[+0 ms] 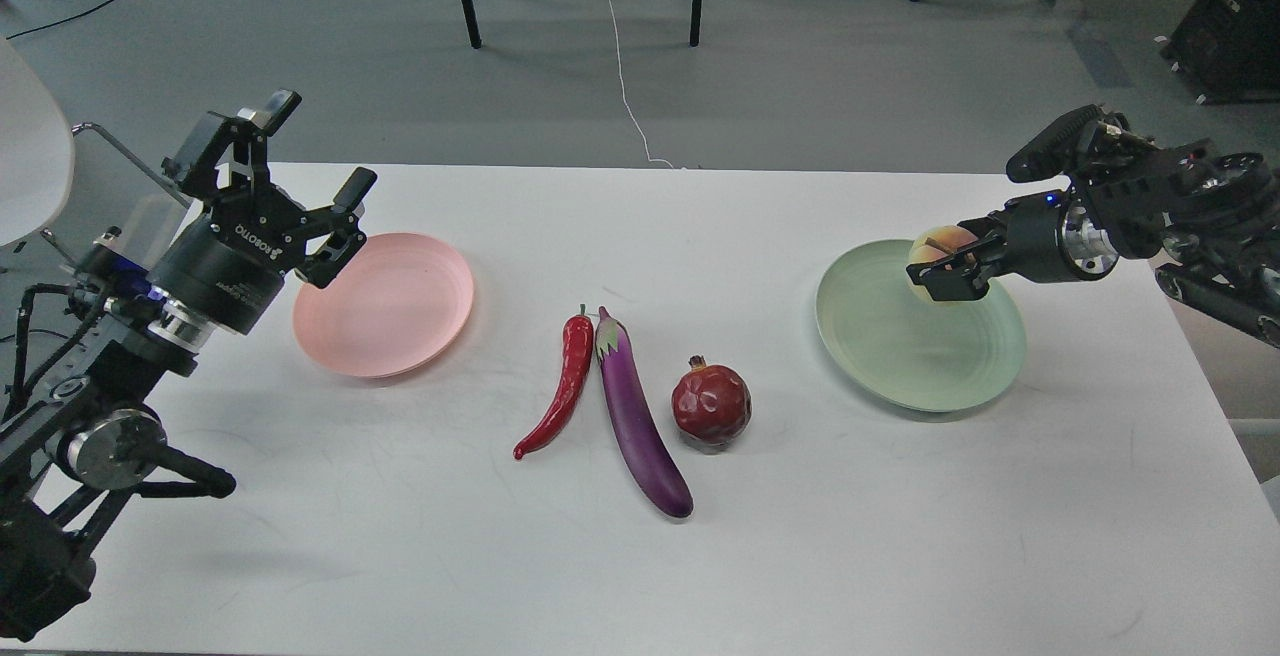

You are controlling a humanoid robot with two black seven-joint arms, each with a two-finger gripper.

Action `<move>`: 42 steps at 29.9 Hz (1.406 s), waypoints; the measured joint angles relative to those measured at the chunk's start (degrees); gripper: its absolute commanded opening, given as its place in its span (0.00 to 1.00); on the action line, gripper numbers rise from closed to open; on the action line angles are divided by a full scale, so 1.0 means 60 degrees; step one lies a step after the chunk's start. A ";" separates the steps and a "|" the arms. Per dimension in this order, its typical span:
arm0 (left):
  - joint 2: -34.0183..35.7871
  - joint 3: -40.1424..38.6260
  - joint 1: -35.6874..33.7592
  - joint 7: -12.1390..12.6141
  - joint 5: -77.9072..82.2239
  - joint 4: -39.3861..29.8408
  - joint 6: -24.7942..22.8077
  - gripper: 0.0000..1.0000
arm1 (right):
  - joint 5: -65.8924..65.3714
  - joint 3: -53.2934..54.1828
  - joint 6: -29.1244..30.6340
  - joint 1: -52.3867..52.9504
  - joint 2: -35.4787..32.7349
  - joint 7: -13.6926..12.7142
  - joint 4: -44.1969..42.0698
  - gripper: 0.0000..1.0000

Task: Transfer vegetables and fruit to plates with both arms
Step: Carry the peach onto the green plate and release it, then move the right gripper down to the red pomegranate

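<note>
Peach [940, 244] sits clamped in the right claw [950, 271] over the green plate [900, 356] (ready to drop); left claw [345, 231] gapes wide.

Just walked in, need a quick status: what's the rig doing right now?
The right gripper is shut on the peach, holding it over the green plate. The left gripper is open and empty high above the far-left edge of the pink plate, which has nothing on it. The chili pepper, eggplant and pomegranate lie on the table between the plates.
</note>
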 measured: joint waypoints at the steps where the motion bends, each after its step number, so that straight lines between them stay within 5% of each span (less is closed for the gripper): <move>1: -0.0002 -0.0001 0.0000 0.0000 0.0000 0.0000 0.0000 0.98 | 0.0004 0.0002 -0.0039 -0.0079 0.0093 -0.0001 -0.0173 0.53; 8: -0.0015 -0.0015 0.0000 0.0001 0.0014 0.0000 0.0000 0.98 | 0.0026 0.0008 -0.0222 -0.0551 0.0794 0.0001 -0.1111 0.64; 17: -0.0018 -0.0030 0.0000 0.0007 0.0015 0.0000 0.0000 0.98 | 0.0118 0.0008 -0.0255 -0.0797 0.1150 0.0001 -0.1426 0.95; 30: -0.0002 -0.0030 0.0000 0.0015 0.0016 0.0000 0.0000 0.98 | 0.0236 0.0093 -0.0149 -0.0247 0.0820 0.0001 -0.0931 0.97; 42: 0.0026 -0.0015 -0.0004 0.0015 0.0015 0.0001 0.0000 0.98 | 0.0523 0.0578 0.0277 0.1772 -0.0323 0.0000 0.3623 0.97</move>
